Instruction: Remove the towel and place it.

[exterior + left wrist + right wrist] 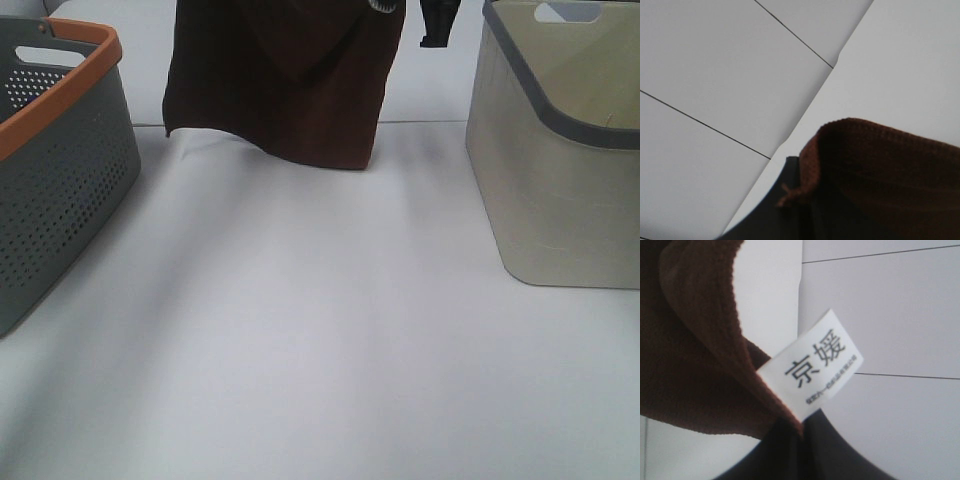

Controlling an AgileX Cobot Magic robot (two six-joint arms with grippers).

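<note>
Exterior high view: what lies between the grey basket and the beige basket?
Bare white table, seen in that view; only the hanging towel dangles over its far part.

The high camera looks down over the table; wrist cameras sit close on the towel (shared by all).

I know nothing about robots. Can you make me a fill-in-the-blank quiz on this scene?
The hanging towel is dark reddish-____.
The perforated grey basket has an ____ rim.
The label sewn on the towel is ____.
The beige basket stands on the ____ of the high view.
Missing words: brown, orange, white, right.
</note>
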